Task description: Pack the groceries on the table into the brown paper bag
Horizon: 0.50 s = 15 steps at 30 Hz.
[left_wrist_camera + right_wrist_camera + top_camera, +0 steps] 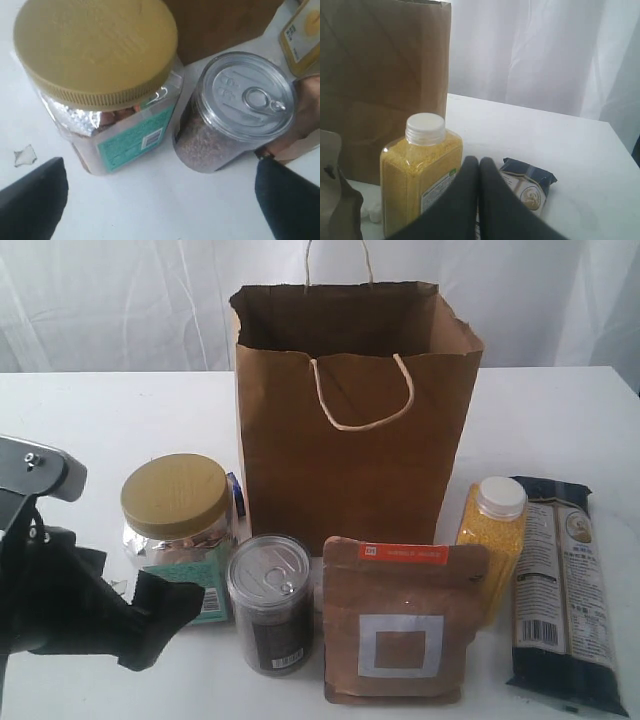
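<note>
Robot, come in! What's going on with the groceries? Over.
Left gripper open, facing gold-lidded jar and pull-tab can. Right gripper shut, empty, near yellow-grain bottle. Paper bag open, mouth clear.

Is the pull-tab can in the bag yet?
No, the pull-tab can stands on the table beside the gold-lidded jar, outside the paper bag.

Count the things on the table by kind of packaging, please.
Lidded containers: 3 (jar, can, bottle)
Soft packs: 2 (pouch, packet)
Carton, mostly hidden behind jar: 1
Paper bag: 1
Total: 7
</note>
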### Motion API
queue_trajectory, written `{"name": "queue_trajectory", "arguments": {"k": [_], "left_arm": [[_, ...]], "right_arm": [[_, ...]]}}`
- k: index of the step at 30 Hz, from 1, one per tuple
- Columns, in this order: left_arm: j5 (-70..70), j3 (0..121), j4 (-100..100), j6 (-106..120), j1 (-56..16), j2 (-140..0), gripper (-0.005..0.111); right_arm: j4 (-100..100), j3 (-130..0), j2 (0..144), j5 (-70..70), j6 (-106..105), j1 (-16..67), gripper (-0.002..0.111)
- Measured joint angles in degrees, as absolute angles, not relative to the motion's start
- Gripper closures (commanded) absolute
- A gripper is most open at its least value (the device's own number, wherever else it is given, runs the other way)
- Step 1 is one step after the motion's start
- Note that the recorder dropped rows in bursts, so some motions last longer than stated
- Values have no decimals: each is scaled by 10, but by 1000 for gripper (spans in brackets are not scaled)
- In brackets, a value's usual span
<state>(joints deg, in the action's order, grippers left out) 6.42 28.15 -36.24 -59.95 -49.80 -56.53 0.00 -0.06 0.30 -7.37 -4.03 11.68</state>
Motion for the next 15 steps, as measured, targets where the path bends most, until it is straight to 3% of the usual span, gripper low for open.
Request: {"name": "queue_trajectory", "arguments": {"k": [15], "left_arm": [[44, 281, -361, -687, -498, -658, 2]], "right_arm": [[0, -1, 3, -74, -40, 117, 108]]}}
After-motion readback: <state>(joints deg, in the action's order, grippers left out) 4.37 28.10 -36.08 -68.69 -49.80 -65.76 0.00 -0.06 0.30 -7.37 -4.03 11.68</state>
